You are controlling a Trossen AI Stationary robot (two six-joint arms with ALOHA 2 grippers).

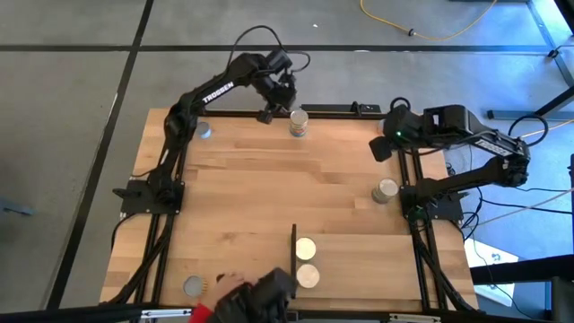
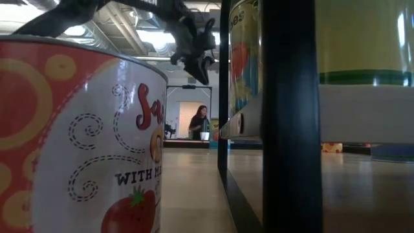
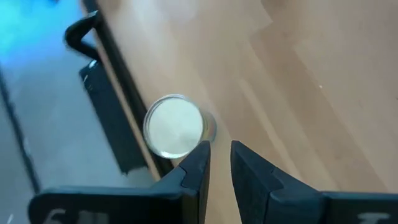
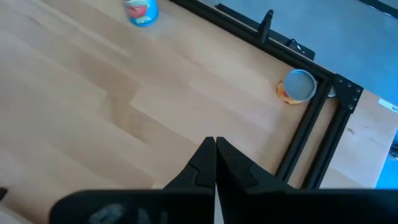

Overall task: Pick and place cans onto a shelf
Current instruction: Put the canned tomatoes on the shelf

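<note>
A can with a pale top stands upright on the table by its far edge. It also shows in the left wrist view. My left gripper hovers above the table just left of this can, its fingers a little apart and empty. It shows from the side in the low view. Two pale-topped cans stand on the shelf at the near edge, beside its black upright edge. My right gripper is shut and empty above the table's far right, as the right wrist view shows.
Other cans stand at the far left, the right and the near left. A person's bare hand reaches over the near edge by the shelf. A person stands in the room behind. The table's middle is bare wood.
</note>
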